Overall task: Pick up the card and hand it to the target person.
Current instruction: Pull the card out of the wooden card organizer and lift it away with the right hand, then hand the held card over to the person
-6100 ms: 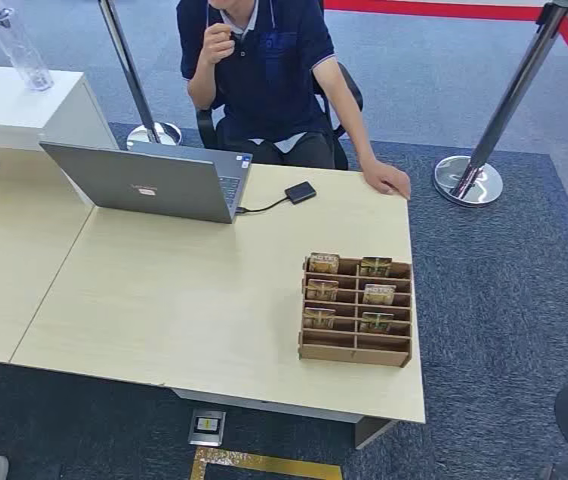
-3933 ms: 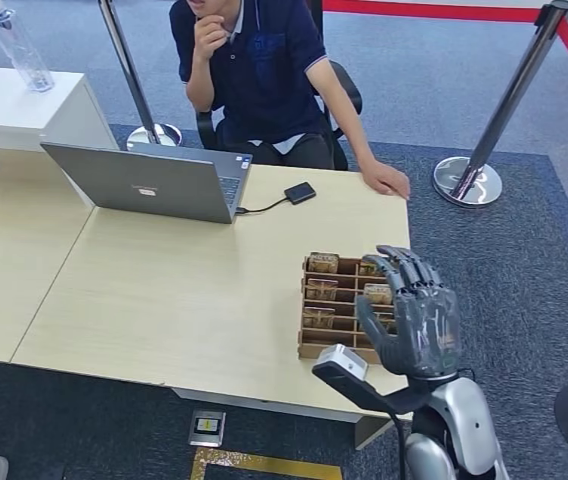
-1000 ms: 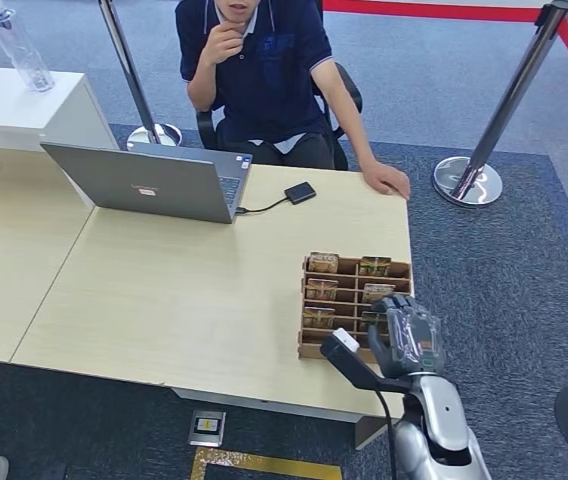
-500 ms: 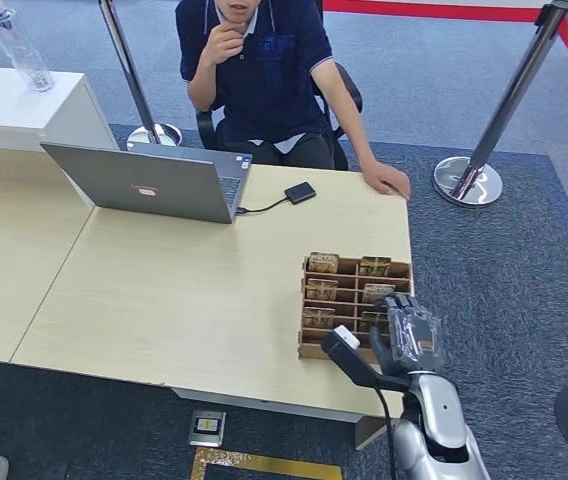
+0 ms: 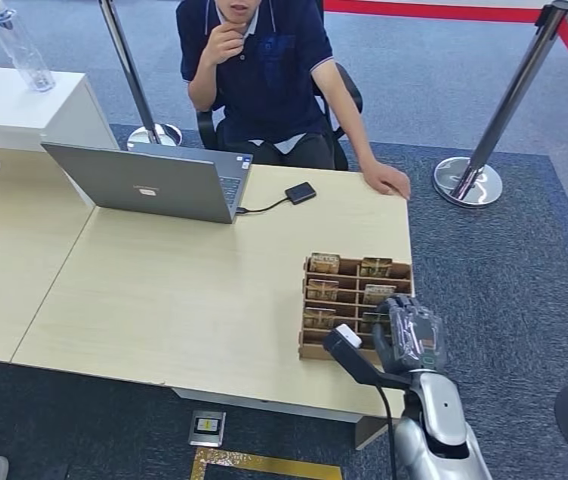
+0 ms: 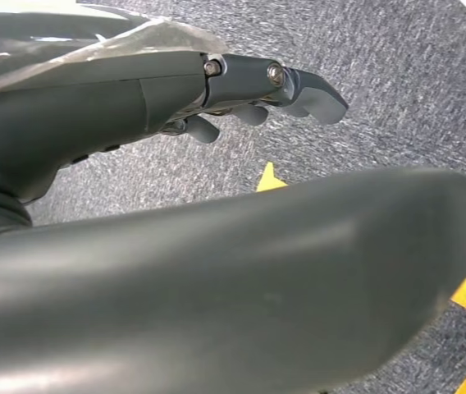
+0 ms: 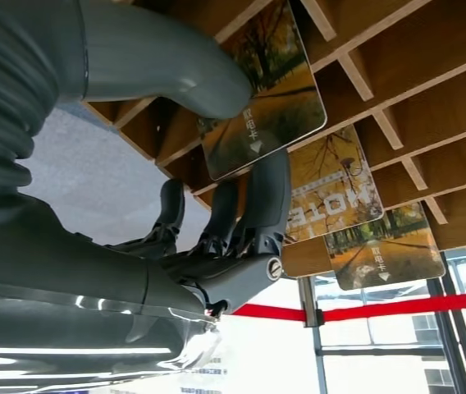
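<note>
Standing on the counter [image 5: 190, 300], the wooden rack [image 5: 356, 308] keeps cards upright in its slots. The right hand [image 5: 409, 335] has barely shifted in the last second and stays at the rack's near right corner. Up close, its thumb and fingers [image 7: 267, 197] pinch one card [image 7: 262, 90]. The left hand [image 6: 218, 246] hangs over carpet, fingers extended, holding nothing.

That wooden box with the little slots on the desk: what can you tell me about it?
The card rack is a brown wooden tray of two columns of slots, lying flat near the desk's right front corner. Picture cards stand in several slots. The robot's right hand is at its near right part, thumb and fingers pinching one autumn-tree card.
</note>
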Robot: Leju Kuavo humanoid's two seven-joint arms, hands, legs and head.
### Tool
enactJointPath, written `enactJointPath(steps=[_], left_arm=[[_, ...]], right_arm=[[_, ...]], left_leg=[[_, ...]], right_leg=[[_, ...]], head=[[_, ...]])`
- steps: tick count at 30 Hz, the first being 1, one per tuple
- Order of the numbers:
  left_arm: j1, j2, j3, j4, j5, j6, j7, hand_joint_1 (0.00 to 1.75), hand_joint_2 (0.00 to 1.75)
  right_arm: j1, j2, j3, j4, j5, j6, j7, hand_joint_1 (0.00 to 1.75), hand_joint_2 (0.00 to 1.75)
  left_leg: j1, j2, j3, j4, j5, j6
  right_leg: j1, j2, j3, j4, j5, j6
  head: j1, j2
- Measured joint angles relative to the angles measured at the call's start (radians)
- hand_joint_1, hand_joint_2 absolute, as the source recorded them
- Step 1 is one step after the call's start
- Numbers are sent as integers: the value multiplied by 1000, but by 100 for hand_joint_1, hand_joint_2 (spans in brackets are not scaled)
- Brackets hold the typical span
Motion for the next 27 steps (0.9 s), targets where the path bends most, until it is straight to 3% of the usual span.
enactJointPath(steps=[7, 10, 21, 27], left_arm=[[0, 0, 0, 0, -1, 3, 1, 0, 0], [0, 0, 0, 0, -3, 5, 1, 0, 0], [1, 1, 0, 0, 2, 13, -2, 0, 0], [0, 1, 0, 0, 16, 16, -8, 0, 0]], right_arm=[[19, 0, -5, -33, 8, -4, -3, 161, 175], [51, -1, -6, -78, 19, -6, -2, 175, 175], [179, -11, 3, -354, 26, 26, -45, 175, 175], [178, -36, 44, -462, -24, 22, -119, 175, 175]], left_leg=[[0, 0, 0, 0, 0, 0], [0, 0, 0, 0, 0, 0], [0, 0, -1, 0, 0, 0], [0, 0, -1, 0, 0, 0]], right_leg=[[0, 0, 0, 0, 0, 0], [0, 0, -1, 0, 0, 0], [0, 0, -1, 0, 0, 0], [0, 0, -1, 0, 0, 0]], head=[[0, 0], [0, 0], [0, 0], [0, 0]])
